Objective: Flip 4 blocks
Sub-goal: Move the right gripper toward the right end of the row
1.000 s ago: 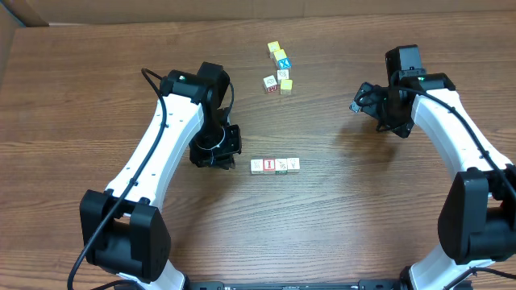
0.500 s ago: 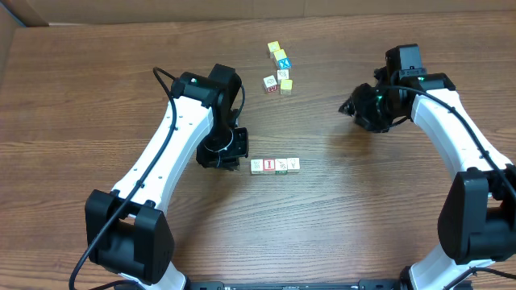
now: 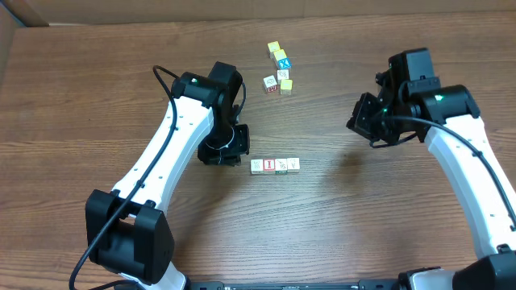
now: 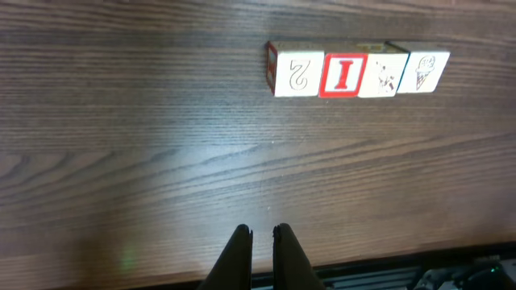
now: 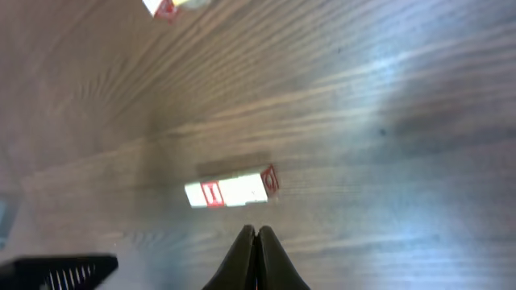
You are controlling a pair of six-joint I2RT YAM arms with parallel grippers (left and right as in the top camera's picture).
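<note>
Left claw [image 4: 262, 234] clenched on nothing just left of the blocks [image 3: 275, 165], right claw [image 5: 256, 232] likewise clenched and empty toward the right edge of the brown wood-grain tabletop [image 3: 339, 217], both white arms bent inward; the four touch in a line mid-tabletop, cream faces, one a red-framed I.

My white left arm [image 3: 173, 137] is now closer to the row of four small white picture cubes [image 3: 275, 165] than a second ago, ending just left of them. My right gripper [image 5: 255, 229], spread wide before, is now pressed closed, and its arm has swung higher and inward.
</note>
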